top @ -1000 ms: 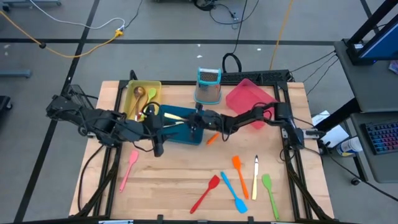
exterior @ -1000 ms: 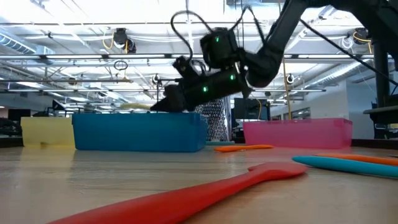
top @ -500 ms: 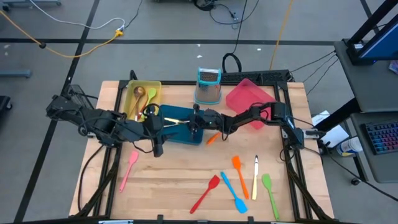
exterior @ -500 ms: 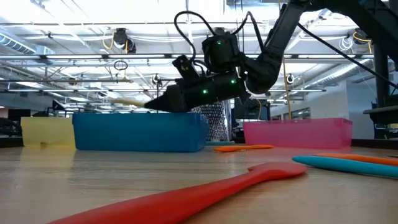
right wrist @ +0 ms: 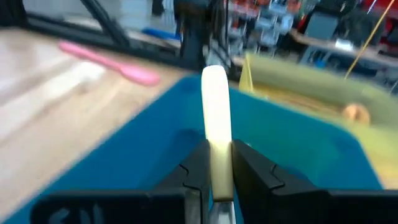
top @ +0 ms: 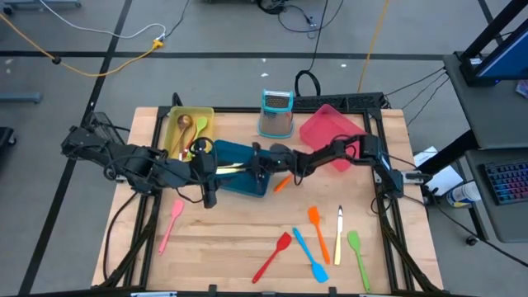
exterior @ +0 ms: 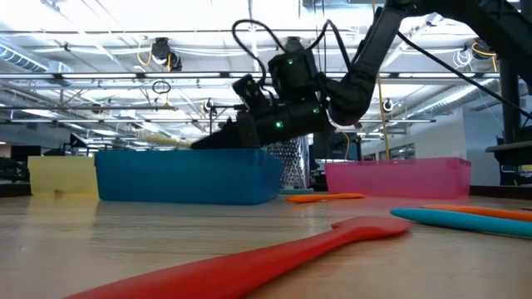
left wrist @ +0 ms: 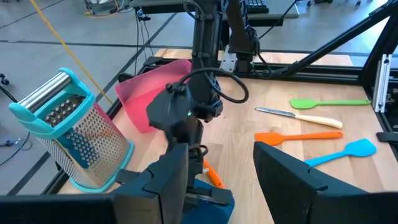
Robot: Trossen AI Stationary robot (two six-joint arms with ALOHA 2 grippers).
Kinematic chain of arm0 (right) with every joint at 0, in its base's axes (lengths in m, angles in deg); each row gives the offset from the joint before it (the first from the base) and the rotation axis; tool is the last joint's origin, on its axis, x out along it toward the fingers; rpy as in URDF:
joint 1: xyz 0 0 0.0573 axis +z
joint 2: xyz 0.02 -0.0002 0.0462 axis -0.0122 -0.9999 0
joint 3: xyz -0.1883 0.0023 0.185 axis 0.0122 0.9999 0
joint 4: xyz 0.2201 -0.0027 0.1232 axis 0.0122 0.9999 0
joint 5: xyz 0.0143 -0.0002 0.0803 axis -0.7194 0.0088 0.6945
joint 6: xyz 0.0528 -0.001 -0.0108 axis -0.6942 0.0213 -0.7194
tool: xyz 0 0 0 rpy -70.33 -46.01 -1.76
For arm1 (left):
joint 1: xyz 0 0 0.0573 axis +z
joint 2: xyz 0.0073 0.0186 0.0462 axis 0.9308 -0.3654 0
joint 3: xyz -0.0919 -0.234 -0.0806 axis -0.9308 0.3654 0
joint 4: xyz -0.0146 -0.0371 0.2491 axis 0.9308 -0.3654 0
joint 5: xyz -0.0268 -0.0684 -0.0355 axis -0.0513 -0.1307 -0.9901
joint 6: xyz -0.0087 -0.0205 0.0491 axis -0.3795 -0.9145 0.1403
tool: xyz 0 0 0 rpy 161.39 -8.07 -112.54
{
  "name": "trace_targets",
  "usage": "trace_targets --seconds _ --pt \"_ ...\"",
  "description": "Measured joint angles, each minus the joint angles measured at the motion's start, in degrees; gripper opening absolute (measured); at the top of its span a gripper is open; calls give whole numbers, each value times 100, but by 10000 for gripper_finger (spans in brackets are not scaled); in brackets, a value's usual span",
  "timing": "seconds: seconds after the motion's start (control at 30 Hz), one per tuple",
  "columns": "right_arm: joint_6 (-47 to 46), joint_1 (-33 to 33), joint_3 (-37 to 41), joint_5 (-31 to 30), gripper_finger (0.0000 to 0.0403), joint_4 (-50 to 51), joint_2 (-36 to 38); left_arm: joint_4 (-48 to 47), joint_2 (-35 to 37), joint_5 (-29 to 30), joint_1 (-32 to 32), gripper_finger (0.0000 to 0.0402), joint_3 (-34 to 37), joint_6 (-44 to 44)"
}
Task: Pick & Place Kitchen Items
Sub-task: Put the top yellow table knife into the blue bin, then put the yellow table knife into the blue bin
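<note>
right end effector (right wrist: 216, 167) clamped on cream-handled knife (right wrist: 216, 118), blade hidden; left end effector (left wrist: 214, 177) apart.

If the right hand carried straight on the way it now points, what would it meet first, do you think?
Probably the far wall of the blue tray: the right hand, shut on a cream-handled knife, points nearly level across it, only slightly down. Depth is unclear.
</note>
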Motion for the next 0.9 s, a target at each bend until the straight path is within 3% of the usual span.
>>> trace_targets --seconds 0.3,0.7,0.9 --pt "130 -208 0 -6 70 908 2 0 0 0 0 188 0 -37" --pt "69 -172 -2 3 126 520 33 -2 0 0 0 188 0 -33" --pt "10 150 2 9 126 761 610 -79 0 2 0 188 0 2"
